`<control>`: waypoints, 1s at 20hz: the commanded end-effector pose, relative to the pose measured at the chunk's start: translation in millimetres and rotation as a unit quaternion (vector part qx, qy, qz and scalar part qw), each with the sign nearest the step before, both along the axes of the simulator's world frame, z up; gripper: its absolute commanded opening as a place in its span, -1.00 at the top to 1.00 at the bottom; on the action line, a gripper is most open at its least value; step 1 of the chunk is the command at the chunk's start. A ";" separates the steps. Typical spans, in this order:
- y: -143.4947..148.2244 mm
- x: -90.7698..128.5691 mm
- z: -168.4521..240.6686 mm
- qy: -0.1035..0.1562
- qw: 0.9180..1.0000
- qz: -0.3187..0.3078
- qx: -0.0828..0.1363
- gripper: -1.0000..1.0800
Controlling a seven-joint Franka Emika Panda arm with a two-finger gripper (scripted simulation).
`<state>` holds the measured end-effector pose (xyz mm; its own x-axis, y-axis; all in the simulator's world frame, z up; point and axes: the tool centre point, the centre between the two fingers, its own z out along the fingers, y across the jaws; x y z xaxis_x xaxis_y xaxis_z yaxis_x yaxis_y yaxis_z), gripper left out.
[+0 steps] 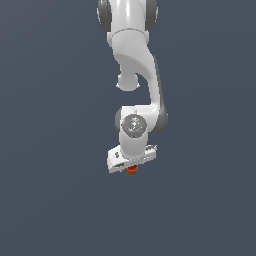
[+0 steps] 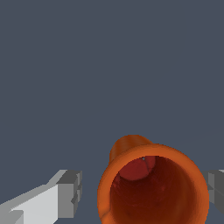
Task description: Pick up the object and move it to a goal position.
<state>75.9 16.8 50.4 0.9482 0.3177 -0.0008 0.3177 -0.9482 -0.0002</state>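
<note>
The object, an orange-red cup (image 2: 153, 192) with a dark hollow top, sits upright between my fingers in the wrist view. The grey pad of one finger (image 2: 70, 192) stands a small gap away from the cup's wall. The other finger (image 2: 216, 188) is at or very near the opposite wall. My gripper (image 2: 142, 188) is open around the cup. In the exterior view only the cup's lower part (image 1: 132, 171) shows, under the white gripper (image 1: 132, 167), low over the grey floor.
Plain dark grey floor (image 1: 60, 200) all around. The white arm (image 1: 135, 65) reaches down from the top of the exterior view. No goal marker or other object shows.
</note>
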 end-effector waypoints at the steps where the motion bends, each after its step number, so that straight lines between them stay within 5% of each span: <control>1: 0.0 0.1 -9.6 0.000 1.000 0.000 0.000 -0.92; 6: 0.0 1.6 -12.2 0.000 1.000 0.000 0.000 -0.92; 7: 0.0 1.6 -12.2 0.000 1.000 0.000 0.000 1.00; 20: 4.2 2.1 -10.0 0.000 1.000 0.000 0.000 1.00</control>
<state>77.2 18.1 38.5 0.9483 0.3175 -0.0015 0.3175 -0.9483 -0.0001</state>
